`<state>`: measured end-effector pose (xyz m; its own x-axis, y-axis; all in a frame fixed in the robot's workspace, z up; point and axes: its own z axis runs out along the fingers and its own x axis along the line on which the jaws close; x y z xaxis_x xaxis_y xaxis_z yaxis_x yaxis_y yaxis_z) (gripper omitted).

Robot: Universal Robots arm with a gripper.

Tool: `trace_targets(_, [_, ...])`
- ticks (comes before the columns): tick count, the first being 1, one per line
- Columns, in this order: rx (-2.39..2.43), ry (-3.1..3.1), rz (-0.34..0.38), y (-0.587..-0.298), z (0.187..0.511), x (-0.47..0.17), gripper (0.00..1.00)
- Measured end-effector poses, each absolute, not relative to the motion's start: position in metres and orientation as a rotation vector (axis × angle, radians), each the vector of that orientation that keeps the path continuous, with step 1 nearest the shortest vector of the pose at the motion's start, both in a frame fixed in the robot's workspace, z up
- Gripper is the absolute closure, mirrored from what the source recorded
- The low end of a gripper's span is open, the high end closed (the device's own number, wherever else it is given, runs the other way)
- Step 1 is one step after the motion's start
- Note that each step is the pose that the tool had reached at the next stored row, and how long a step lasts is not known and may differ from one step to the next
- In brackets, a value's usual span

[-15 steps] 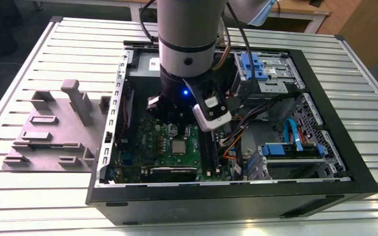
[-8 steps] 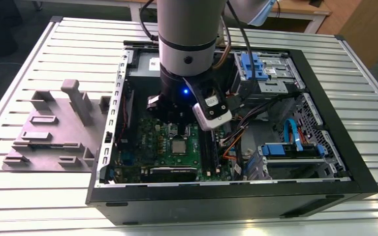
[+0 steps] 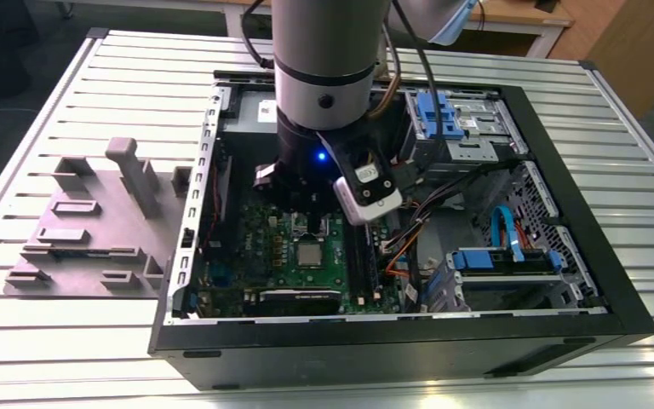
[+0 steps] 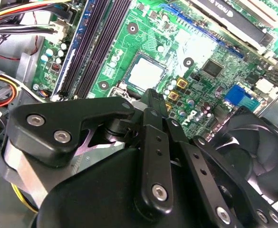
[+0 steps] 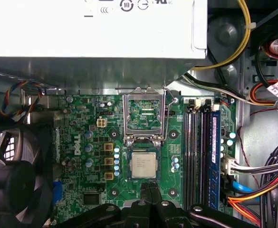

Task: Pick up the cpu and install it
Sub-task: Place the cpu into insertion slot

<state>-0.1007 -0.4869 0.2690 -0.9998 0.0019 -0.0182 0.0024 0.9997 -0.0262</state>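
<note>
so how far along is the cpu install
Done: the cpu already lies in its socket. In hand: nothing; the tool hangs just beside the chip, shut and empty. Left: the metal frame stands flipped open, not yet clamped down over the cpu.

A grey fixture (image 3: pixel 83 243) lies beside the computer case (image 3: pixel 395 349).

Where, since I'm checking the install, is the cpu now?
In the first wrist view the cpu lies flat on the green motherboard, between the flipped-open frame and the gripper, memory slots alongside.
</note>
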Motion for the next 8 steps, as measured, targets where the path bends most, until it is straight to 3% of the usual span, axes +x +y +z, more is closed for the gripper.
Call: trace_targets(8, [0.003, 3.123, -0.041, -0.4869, 0.2716, -0.1007, 0.9])
